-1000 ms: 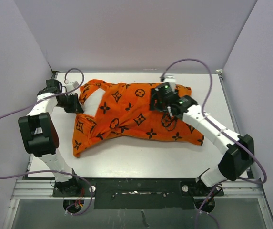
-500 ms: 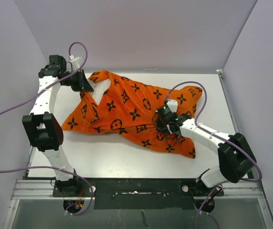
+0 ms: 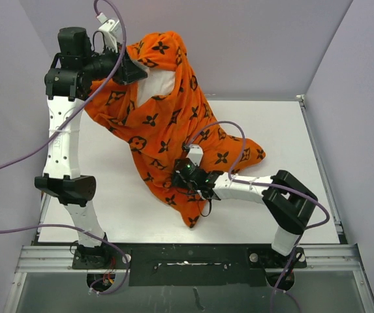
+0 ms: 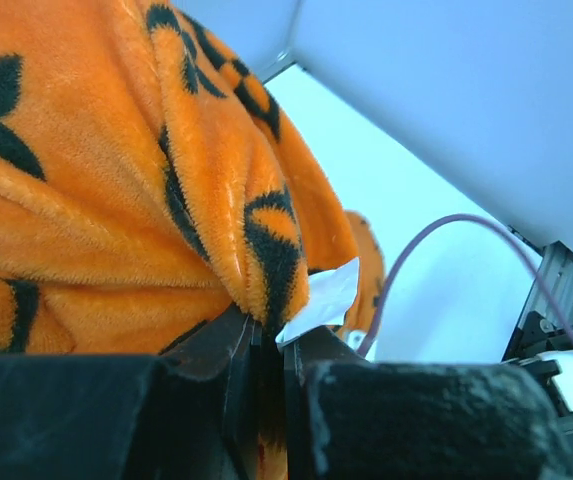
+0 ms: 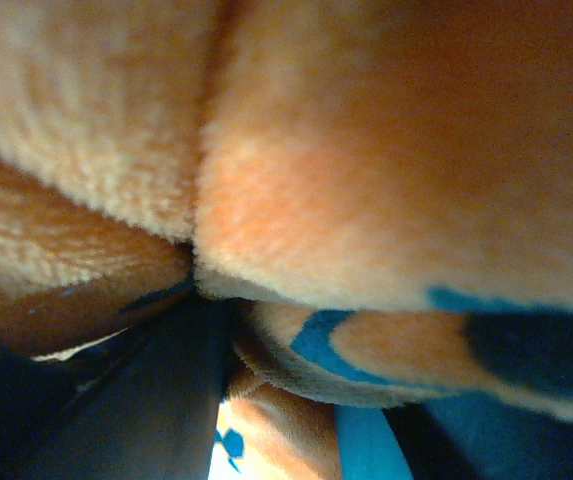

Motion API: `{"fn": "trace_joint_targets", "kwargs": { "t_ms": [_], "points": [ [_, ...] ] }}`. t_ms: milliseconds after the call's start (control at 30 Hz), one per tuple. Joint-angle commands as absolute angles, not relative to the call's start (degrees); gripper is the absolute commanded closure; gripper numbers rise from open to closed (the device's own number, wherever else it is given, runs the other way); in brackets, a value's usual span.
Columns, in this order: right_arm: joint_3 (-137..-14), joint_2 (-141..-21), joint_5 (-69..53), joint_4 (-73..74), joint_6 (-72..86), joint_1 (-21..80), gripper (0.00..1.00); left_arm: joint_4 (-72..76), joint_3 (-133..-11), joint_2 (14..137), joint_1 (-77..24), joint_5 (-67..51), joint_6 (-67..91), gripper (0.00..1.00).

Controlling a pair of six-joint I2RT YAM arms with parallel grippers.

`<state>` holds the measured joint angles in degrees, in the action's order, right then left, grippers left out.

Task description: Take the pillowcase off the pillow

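The white surface [image 3: 304,150] is seen from above, enclosed by pale walls. Across its left and middle the pillowcase [image 3: 164,137] is stretched in a long diagonal, from the upper left of the frame, where it is held well above the surface, down to the lower centre, where its narrow end lies on the surface. It is a bright orange, plush, short-piled fabric printed with dark flowers, stars and circles, and it is deeply creased and bunched into soft folds. Near the upper end a plain off-white patch of the pillow [image 3: 156,85] is exposed through a triangular opening in the cover; the rest is hidden inside.

The left claw [image 3: 133,69] is pressed together on a fold of the cover's edge, shown up close by its wrist camera [image 4: 269,350]. The right claw [image 3: 188,177] is sunk in the fabric at lower centre, where it sits partly open among the folds; its own view is filled with blurred orange pile.
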<state>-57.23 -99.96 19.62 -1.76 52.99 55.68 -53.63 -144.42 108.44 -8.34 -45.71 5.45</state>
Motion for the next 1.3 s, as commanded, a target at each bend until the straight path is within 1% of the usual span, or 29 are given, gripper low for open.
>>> {"fn": "trace_joint_targets", "kwargs": {
  "t_ms": [0,167,333,433,500,567,633,700,767,867,967,1100,1200,1267],
  "points": [
    [-59.03,-106.69,12.47,-15.35,52.34,57.18,0.45,-43.57,-146.46,98.61,-15.04,-54.38,7.92,1.00],
    [-73.36,-113.38,16.27,-22.28,43.78,56.28,0.35,-44.39,-144.77,92.64,-21.75,-54.14,5.32,1.00],
    [-85.52,-119.73,16.39,-27.62,39.61,53.37,0.26,-50.59,-146.68,91.08,-22.85,-55.20,2.92,1.00],
    [-89.58,-119.83,14.45,-25.31,37.32,51.39,0.21,-55.43,-144.42,89.24,-22.85,-53.99,-1.70,1.00],
    [-86.67,-117.44,13.98,-25.44,35.83,51.27,0.19,-57.14,-139.60,86.89,-22.85,-51.33,-5.86,1.00],
    [-80.17,-114.18,14.01,-27.57,34.75,52.04,0.17,-56.42,-132.33,83.04,-22.85,-48.07,-9.72,1.00],
    [-71.45,-109.75,15.55,-29.46,34.17,53.28,0.16,-54.58,-124.68,79.94,-22.77,-45.47,-11.03,1.00],
    [-60.23,-104.68,18.83,-34.66,34.15,55.53,0.14,-53.26,-117.64,77.42,-22.68,-44.38,-11.83,1.00],
    [-49.71,-99.02,25.19,-38.76,32.51,59.21,0.12,-51.73,-111.56,75.31,-22.68,-43.99,-12.23,1.00],
    [-37.72,-89.78,40.32,-43.05,24.69,67.98,0.09,-50.00,-105.17,73.40,-22.61,-43.38,-12.22,1.00],
    [-33.22,-81.17,47.18,-46.84,12.78,74.99,0.08,-49.51,-103.45,73.23,-22.42,-43.26,-11.77,1.00],
    [-31.59,-71.67,49.54,-49.57,-7.34,84.41,0.09,-50.64,-105.20,73.87,-22.26,-43.24,-11.43,1.00],
    [-33.32,-68.54,48.95,-51.81,-21.46,89.93,0.09,-50.46,-104.92,73.62,-22.32,-43.12,-11.19,1.00],
    [-35.66,-69.31,49.39,-55.27,-32.62,92.43,0.09,-50.56,-105.06,73.77,-22.41,-43.06,-10.60,1.00]
  ]
}}
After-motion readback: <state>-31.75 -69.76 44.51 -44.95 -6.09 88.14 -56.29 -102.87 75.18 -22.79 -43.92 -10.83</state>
